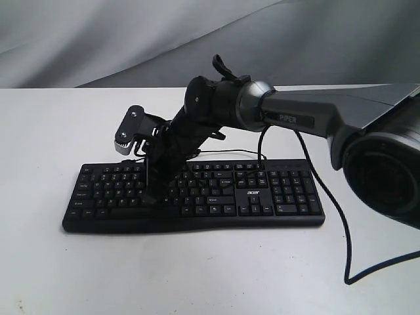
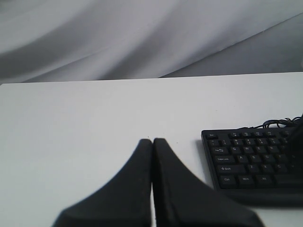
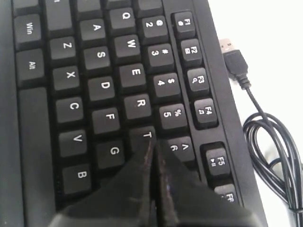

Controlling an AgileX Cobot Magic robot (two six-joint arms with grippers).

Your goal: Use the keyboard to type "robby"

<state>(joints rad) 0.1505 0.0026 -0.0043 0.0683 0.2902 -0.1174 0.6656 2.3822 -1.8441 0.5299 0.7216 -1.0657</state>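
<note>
The wide black keyboard [image 1: 275,190] lies across the middle of the white table, number pad on the right. My right arm reaches over it to its left half, and the right gripper [image 1: 149,195] points down onto the letter keys. In the right wrist view the right gripper [image 3: 152,141] is shut with nothing in it, its tips at the T key [image 3: 144,135], right beside the 6 key; R [image 3: 140,103] is one key further on. The left gripper [image 2: 152,140] is shut and empty over bare table, left of the keyboard's [image 2: 246,161] end. It does not show in the exterior view.
The keyboard's thin cable lies coiled [image 3: 274,151] behind the function row, with its USB plug [image 3: 234,56] loose on the table. A thicker black cable [image 1: 341,223] hangs from the right arm and loops across the table to the keyboard's right. Grey cloth [image 1: 131,39] backs the table.
</note>
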